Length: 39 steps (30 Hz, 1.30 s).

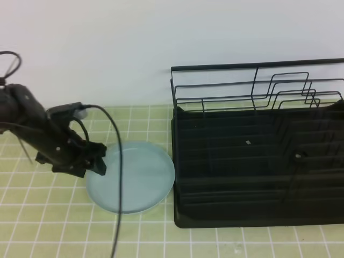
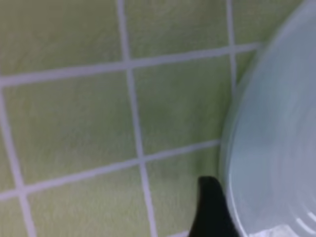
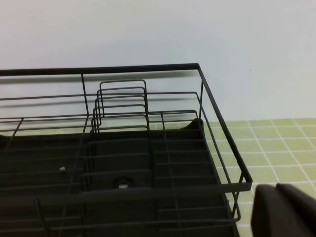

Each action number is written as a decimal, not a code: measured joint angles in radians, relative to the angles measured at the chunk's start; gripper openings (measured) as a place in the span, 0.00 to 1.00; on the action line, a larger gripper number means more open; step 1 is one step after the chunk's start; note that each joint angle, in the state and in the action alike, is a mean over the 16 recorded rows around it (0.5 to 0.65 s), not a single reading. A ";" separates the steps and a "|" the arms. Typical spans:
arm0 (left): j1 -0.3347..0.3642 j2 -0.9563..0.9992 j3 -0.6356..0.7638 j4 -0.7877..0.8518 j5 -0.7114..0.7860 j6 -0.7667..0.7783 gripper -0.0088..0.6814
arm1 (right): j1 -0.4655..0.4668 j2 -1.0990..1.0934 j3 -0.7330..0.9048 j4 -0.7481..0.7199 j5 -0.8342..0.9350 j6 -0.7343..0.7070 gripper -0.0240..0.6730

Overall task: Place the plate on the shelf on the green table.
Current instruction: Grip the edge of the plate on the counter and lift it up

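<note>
Plate: pale blue-green and round, lying flat on the green tiled surface, just left of the rack and not in it.
Plate, close view: the left wrist view shows its raised rim curving down the right side, resting on the tiles.
Shelf: black dish rack with a ribbed tray base, standing on the surface at the right; its left wall is just beside the plate's right edge.
Wire dividers: thin stepped loops along the back of the rack, under a top rail.
Rack, right wrist view: the wire rail runs round the tray, and a small round hole shows in the base.
Left claw: at the plate's left rim, low over the tiles; its jaws stand apart and released, holding nothing.
Left finger: one dark tip shows in the left wrist view, just outside the rim on the tile side; whether it touches the rim cannot be told.
Cable: a black cord drapes from the left arm across the plate's left part and down over the tiles.
Right claw: clenched with nothing in it, seen as a dark block at the lower right of its own view, beside the rack's right end.
In the way: the rack's left wall and the rail above it stand between the plate and the dividers.
</note>
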 joint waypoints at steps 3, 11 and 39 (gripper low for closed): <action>-0.024 0.006 -0.002 0.032 -0.010 0.009 0.60 | 0.000 0.000 0.000 0.000 0.000 0.000 0.03; -0.066 0.011 -0.003 0.104 -0.036 0.012 0.42 | 0.000 0.000 0.000 0.002 0.001 -0.001 0.03; -0.018 -0.166 -0.003 0.313 0.022 -0.048 0.02 | 0.000 0.000 -0.012 0.075 0.021 -0.030 0.03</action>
